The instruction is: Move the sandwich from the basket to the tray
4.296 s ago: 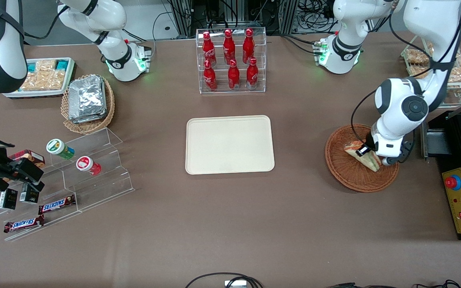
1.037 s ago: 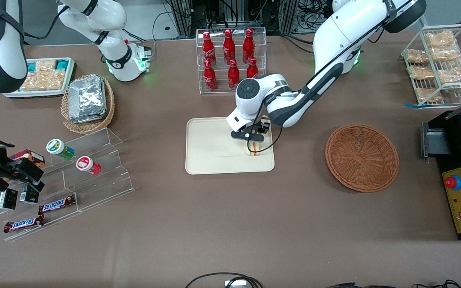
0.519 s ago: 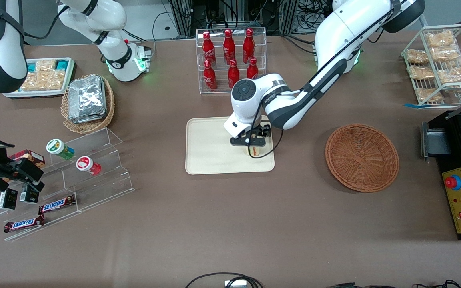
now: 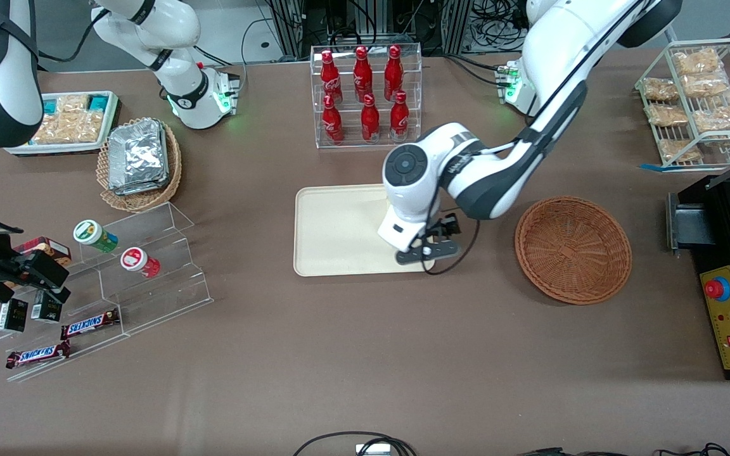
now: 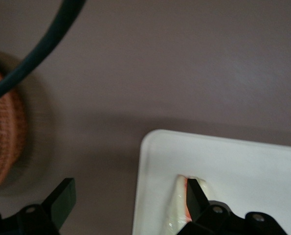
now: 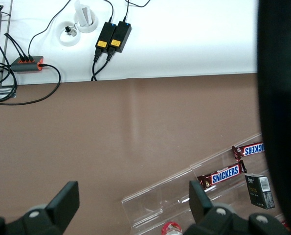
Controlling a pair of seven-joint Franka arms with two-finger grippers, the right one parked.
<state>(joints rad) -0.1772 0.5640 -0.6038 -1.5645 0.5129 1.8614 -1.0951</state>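
We've let go: hand (image 4: 429, 252) is open and has pulled back over the tray (image 4: 333, 234) corner nearest the basket (image 4: 573, 249). Sandwich (image 5: 180, 205) now lies on the tray by that corner; basket is empty. Placement looks done; we'd just retreat.

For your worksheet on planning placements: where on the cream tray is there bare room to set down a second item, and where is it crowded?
The tray is bare from its edge toward the parked arm's end to about its middle. It is crowded at the corner nearest the basket, where the sandwich lies and the open end effector hangs above it.
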